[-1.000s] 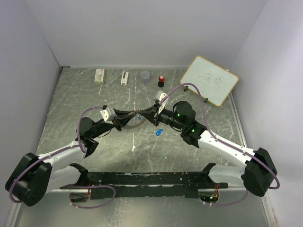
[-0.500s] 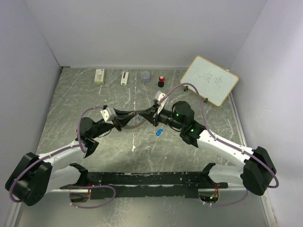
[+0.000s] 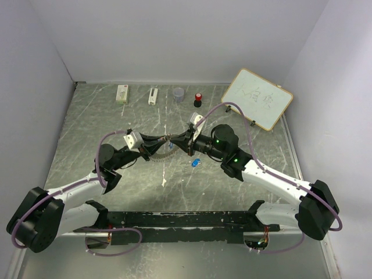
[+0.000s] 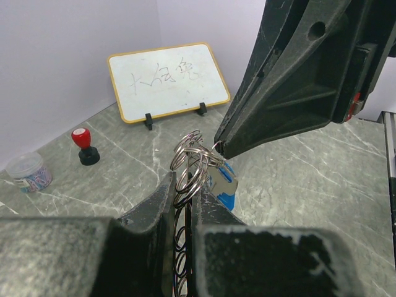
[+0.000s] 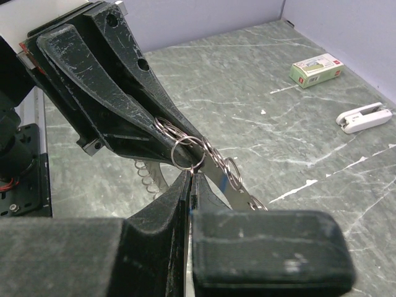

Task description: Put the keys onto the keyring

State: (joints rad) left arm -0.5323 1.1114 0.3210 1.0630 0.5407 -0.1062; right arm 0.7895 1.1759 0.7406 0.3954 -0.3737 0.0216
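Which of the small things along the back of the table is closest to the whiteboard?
The red-and-black knob, at the row's right end; the clear cup, white piece and box sit farther left.

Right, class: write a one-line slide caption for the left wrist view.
Left gripper clamps the loop-fringed grey metal keyring; the shut right gripper touches it above a small blue-and-white key.

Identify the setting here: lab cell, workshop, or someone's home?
Most likely a lab robot test cell. Plain white walls box in a marbled tabletop, a left arm and right arm are mounted at its near edge, and a handwritten whiteboard stands at the back near a clear cup and red knob.
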